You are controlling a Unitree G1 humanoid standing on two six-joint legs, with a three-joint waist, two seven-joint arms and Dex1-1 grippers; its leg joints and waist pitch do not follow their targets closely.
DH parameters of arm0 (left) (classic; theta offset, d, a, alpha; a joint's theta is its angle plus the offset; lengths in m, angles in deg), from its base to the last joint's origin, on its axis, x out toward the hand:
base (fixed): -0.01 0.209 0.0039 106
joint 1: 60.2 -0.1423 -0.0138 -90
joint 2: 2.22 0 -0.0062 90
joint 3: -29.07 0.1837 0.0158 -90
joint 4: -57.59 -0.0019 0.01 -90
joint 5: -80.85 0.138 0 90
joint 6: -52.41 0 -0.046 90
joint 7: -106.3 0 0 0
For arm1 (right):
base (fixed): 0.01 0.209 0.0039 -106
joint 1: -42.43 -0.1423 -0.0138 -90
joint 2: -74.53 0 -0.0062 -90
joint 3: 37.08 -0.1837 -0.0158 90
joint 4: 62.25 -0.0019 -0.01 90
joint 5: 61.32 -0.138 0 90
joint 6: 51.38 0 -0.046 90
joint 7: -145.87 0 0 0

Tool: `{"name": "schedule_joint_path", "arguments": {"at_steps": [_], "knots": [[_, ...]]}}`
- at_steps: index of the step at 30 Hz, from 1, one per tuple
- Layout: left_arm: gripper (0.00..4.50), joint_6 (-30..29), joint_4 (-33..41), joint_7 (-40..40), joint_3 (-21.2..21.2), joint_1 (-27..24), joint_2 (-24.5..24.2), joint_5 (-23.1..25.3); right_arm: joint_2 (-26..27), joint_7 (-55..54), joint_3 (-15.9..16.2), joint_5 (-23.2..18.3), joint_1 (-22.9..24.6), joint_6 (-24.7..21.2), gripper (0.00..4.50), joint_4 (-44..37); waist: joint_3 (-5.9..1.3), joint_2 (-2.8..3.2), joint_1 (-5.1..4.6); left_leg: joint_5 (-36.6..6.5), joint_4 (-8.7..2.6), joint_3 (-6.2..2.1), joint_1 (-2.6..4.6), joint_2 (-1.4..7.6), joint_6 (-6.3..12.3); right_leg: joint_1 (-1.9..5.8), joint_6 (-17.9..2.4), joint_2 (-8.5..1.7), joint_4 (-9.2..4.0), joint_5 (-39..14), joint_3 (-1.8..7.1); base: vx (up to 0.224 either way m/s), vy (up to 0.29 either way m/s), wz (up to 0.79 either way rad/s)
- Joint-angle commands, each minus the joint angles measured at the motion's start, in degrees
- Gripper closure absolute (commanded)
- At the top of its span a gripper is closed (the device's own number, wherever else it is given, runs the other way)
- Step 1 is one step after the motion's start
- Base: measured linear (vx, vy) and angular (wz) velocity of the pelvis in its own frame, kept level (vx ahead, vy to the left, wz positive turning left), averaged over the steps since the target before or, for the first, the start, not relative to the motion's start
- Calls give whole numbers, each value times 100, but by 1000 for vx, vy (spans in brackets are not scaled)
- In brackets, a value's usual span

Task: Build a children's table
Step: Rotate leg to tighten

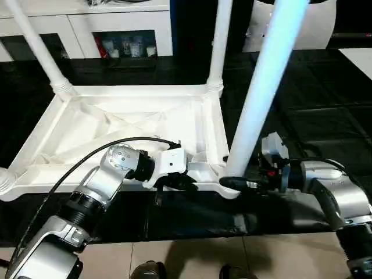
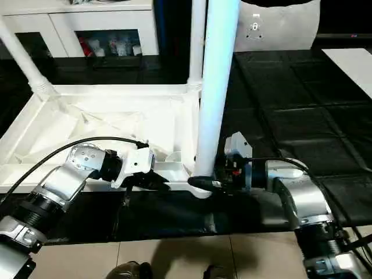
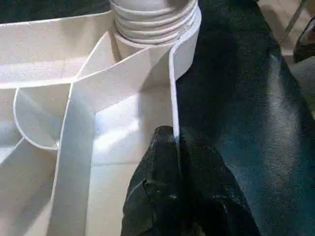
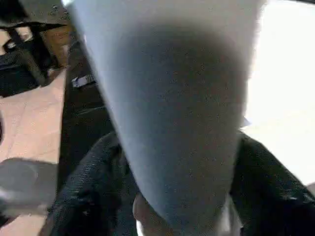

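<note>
Legs stand in three sockets we see, our left hand (image 1: 185,181) pinching the tabletop (image 1: 116,125) rim, right hand (image 1: 233,183) half-open around the near leg (image 1: 264,87), likely unfinished.

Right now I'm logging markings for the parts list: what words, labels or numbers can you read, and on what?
No text can be read.
Small dark mark on the white object behind the table: too small to read.
Items on the cabinet shelf: labels blurred.
Table top and legs: no markings visible.
</note>
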Motion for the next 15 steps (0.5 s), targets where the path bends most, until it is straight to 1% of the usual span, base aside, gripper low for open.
{"name": "schedule_joint_path", "arguments": {"at_steps": [1, 3, 5, 6, 7, 9, 10, 13, 14, 15], "knots": [[450, 187, -25, -131, 69, 115, -40, -38, -89, 268, 116, -50, -75, -87, 195, 51, -471, -137, -18, -1202, -384, -118, 167, 319, 562, 270, -1347, -314, -334, -1586, 222, 0, 0, 0], [450, 196, -39, -143, 56, 117, -55, -43, -111, 332, 148, -43, -91, -92, 207, 83, -466, -121, -8, -1250, -385, -122, 169, 313, 539, 266, -1313, -324, -351, -1752, 221, 0, 0, 0], [450, 194, -40, -157, 44, 112, -67, -45, -122, 377, 174, -47, -102, -106, 228, 102, -457, -125, -10, -1317, -397, -127, 180, 322, 490, 257, -1276, -318, -358, -1860, 223, 0, 0, 0], [450, 192, -39, -165, 37, 109, -70, -45, -123, 398, 180, -48, -107, -116, 234, 106, -455, -129, -15, -1336, -402, -131, 174, 321, 469, 261, -1259, -321, -358, -1898, 223, 0, 0, 0], [450, 182, -31, -177, 32, 103, -79, -46, -132, 427, 199, -45, -113, -128, 238, 110, -455, -124, -10, -1358, -400, -128, 184, 322, 457, 252, -1246, -325, -369, -1935, 227, 0, 0, 0], [450, 172, -26, -190, 28, 100, -84, -49, -144, 462, 215, -51, -119, -153, 241, 110, -453, -127, -12, -1363, -404, -131, 180, 320, 446, 255, -1231, -322, -369, -1958, 225, 0, 0, 0], [450, 138, -16, -210, 21, 95, -83, -65, -165, 548, 254, -74, -118, -217, 244, 102, -456, -91, -6, -1373, -405, -135, 178, 319, 435, 257, -1231, -323, -370, -1943, 225, 0, 0, 0], [450, 64, -9, -190, 0, 93, -52, -94, -138, 572, 272, -123, -56, -308, 247, 9, -464, -95, -3, -1327, -402, -133, 179, 324, 450, 259, -1298, -314, -351, -1743, 225, 0, 0, 0], [450, -53, 0, -126, -27, 100, -14, -107, -103, 540, 274, -172, 0, -372, 247, -79, -462, -53, -1, -1327, -403, -134, 175, 320, 447, 262, -1322, -309, -344, -1663, 221, 0, 0, 0], [450, -243, 11, -21, -66, 112, 42, -119, -57, 466, 280, -222, 67, -463, 247, -186, -464, -66, -3, -1319, -402, -130, 176, 319, 450, 267, -1339, -305, -341, -1613, 223, 0, 0, 0]]}}
